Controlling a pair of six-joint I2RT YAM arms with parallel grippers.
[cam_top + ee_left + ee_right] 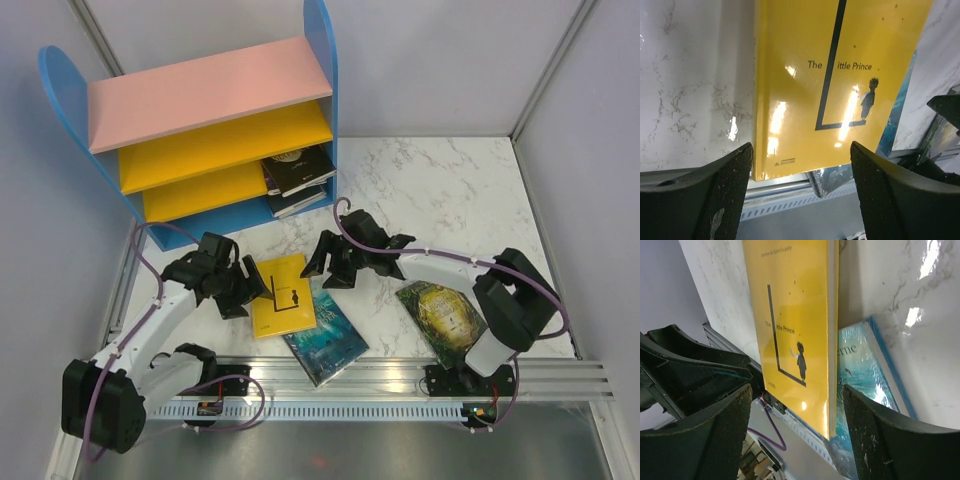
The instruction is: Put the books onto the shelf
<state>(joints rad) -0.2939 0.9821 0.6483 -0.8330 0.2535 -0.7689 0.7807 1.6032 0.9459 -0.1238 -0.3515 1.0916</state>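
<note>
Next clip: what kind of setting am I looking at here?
Probably a robot test booth, not a home: plain grey partition walls enclose a white marble-patterned tabletop, and two black-and-white robot arms are bolted to a slotted metal rail.

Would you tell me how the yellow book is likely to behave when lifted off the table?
The yellow book looks thin, so it may bend if gripped by one edge. Its glossy cover shows glare, so it is probably slippery. One corner rests on the blue book, which might shift too.
</note>
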